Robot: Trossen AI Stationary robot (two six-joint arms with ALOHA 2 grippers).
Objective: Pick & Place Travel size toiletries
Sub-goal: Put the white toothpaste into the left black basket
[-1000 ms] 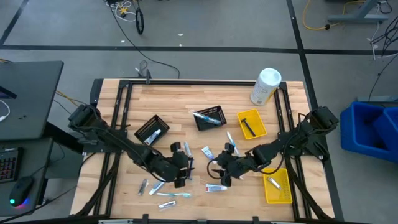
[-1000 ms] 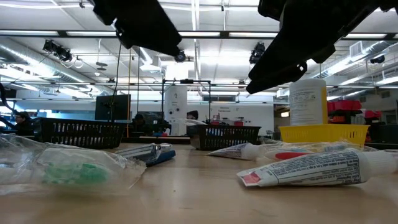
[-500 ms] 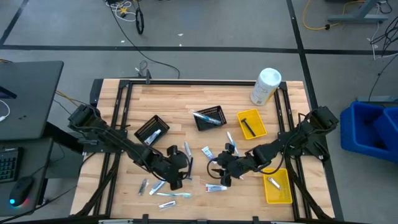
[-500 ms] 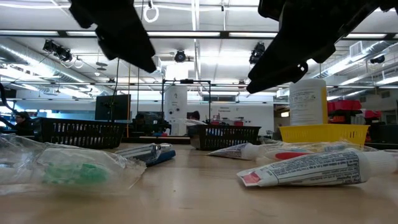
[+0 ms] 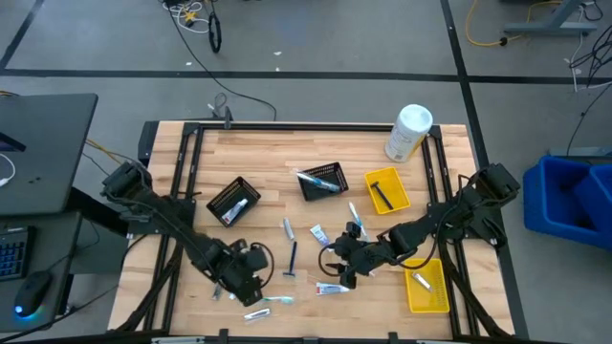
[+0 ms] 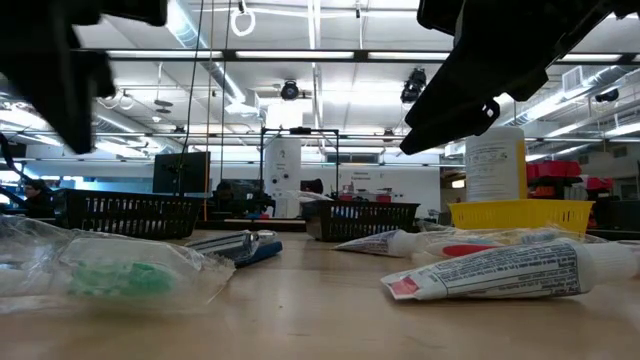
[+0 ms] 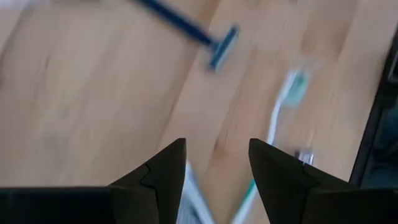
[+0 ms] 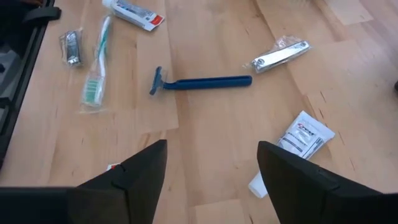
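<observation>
Toiletries lie loose on the near half of the table: a blue razor point(image 5: 292, 258), a silvery packet point(image 5: 287, 227), toothpaste tubes point(image 5: 332, 288), a wrapped toothbrush point(image 5: 277, 300). My left gripper point(image 5: 249, 279) is open and empty, low over the near left, left of the razor point(image 7: 205, 37), with a toothbrush point(image 7: 283, 106) ahead and a tube's end point(image 7: 189, 199) below its gap. My right gripper point(image 5: 342, 268) is open and empty above the table's near middle; its wrist view shows the razor point(image 8: 202, 82), toothbrush point(image 8: 96, 68), silvery packet point(image 8: 280, 55) and a tube point(image 8: 298, 140).
Two black mesh baskets point(image 5: 234, 198) point(image 5: 322, 180) stand mid-table. Two yellow trays point(image 5: 386, 189) point(image 5: 426, 287) stand on the right. A big white canister point(image 5: 408, 132) lies at the far right. Bare wood lies along the far side.
My left gripper has moved toward the table's near left corner, away from the blue razor, which now shows in full. My right gripper has kept still.
</observation>
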